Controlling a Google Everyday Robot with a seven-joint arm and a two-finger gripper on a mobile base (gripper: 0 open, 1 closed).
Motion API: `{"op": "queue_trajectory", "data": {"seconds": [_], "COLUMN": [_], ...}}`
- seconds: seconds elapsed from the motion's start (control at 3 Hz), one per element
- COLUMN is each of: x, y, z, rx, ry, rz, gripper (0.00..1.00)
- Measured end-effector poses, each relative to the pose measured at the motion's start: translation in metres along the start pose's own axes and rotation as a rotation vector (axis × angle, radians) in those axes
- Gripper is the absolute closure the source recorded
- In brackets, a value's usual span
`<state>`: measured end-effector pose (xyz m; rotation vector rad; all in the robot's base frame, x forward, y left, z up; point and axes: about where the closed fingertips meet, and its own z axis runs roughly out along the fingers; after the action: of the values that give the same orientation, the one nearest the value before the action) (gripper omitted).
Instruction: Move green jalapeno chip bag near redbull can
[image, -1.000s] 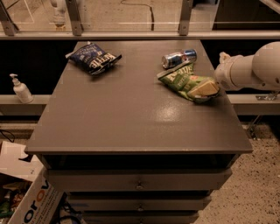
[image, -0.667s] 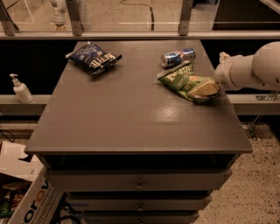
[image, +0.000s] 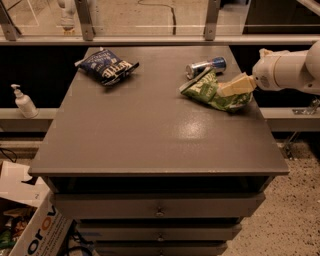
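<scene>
In the single camera view we count two snack bags, one drink can and one robot arm over the grey surface (image: 150, 135).

The green jalapeno chip bag (image: 212, 92) lies flat near the far right corner of the surface, crumpled, with its long side running from upper left to lower right. The redbull can (image: 206, 66) lies on its side just behind the bag, with its silver top pointing left and its blue end pointing right. The bag's upper corner reaches the can's body, but we cannot tell whether the two touch.

The gripper (image: 235, 86) comes in from the right edge, at the end of the white arm (image: 290, 72). It sits on the right end of the green bag, its cream tip against the crinkled foil. We cannot tell whether the jaws are apart, together or clamped on the bag.

The second bag, a dark blue chip bag (image: 106, 66) with white lettering, lies at the far left of the surface, well apart from the green bag and the can.

Off the surface we see one white pump bottle (image: 23, 101) standing upright on a ledge at the left. One cardboard box (image: 35, 232) with orange lettering sits on the floor at lower left. Below the top are stacked drawers (image: 160, 204), and we can make out two knobs on their fronts.
</scene>
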<state>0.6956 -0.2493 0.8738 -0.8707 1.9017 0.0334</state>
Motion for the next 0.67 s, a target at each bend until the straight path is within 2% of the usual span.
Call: {"op": "queue_trajectory", "data": {"seconds": [0.67], "x": [-0.0008], "y": [-0.0064], "z": [-0.0023], "rx": [0.005], "ry": [-0.009], "rz": [-0.006], "gripper": [0.0]}}
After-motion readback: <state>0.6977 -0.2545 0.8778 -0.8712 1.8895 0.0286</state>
